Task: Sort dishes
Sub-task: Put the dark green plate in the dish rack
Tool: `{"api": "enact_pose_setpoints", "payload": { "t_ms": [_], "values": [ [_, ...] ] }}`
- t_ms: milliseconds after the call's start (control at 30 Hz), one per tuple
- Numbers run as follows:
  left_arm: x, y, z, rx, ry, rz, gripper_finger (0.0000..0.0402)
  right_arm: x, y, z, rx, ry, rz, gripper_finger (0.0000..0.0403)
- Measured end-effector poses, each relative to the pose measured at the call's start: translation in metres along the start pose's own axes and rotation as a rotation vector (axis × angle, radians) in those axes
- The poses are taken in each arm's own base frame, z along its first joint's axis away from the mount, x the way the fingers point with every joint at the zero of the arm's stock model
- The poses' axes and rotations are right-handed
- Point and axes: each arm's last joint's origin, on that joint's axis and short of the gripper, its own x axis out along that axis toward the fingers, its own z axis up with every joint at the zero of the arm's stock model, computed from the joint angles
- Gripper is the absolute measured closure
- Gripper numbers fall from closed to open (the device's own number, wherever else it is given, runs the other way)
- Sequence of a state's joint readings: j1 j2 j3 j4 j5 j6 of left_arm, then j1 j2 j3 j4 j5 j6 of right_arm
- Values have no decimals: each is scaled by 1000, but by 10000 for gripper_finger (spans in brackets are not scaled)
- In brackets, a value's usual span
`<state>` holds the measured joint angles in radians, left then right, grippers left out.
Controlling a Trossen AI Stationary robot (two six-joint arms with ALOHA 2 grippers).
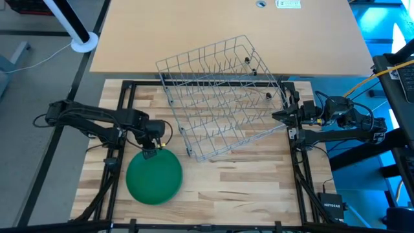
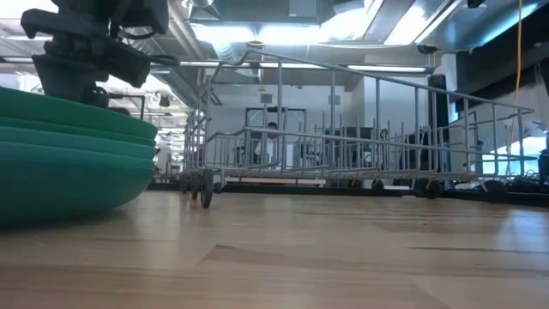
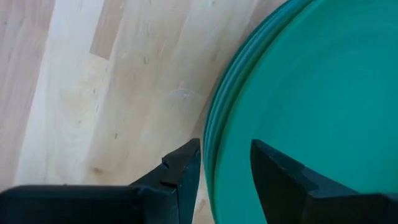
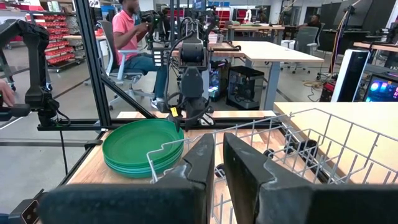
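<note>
A stack of several green plates [image 1: 153, 176] lies flat on the wooden table at the near left; it also shows in the low view [image 2: 60, 163] and the right wrist view [image 4: 140, 146]. My left gripper [image 3: 225, 152] points down over the stack's far rim [image 1: 154, 152], open. One finger stands outside the rim and one over the top plate [image 3: 323, 93]; whether they touch it, I cannot tell. The grey wire rack [image 1: 220, 97] stands askew at the table's middle. My right gripper [image 4: 219, 140] is above the rack's right side [image 1: 277, 117], shut on nothing. My right gripper has no wire pinched between its two fingers, above the rack's right end. The fingers come level from the table's right side. The rack's wheels [image 2: 206, 184] stand on the table.
The black frame rails [image 1: 123, 116] run along the table's left and right sides. A tan desk [image 1: 226, 26] lies beyond the far edge. People sit in the room behind [image 4: 134, 31]. Bare wood lies at the near right [image 1: 246, 188].
</note>
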<state>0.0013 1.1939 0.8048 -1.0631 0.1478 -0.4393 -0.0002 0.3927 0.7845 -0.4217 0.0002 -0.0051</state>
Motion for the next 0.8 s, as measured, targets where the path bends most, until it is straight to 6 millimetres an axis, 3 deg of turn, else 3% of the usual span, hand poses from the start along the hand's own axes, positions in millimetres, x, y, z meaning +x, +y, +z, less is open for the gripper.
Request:
{"api": "enact_pose_setpoints", "payload": {
  "t_ms": [300,433,600,800],
  "values": [
    [9,2,-2,-6,6,-1,274,0,0,0,0,0,0,361],
    [10,3,-3,1,8,0,311,0,0,0,0,0,0,361],
    [10,3,-3,3,11,2,385,0,0,0,0,0,0,361],
    [10,3,-3,-13,8,2,389,0,0,0,0,0,0,361]
  ]
}}
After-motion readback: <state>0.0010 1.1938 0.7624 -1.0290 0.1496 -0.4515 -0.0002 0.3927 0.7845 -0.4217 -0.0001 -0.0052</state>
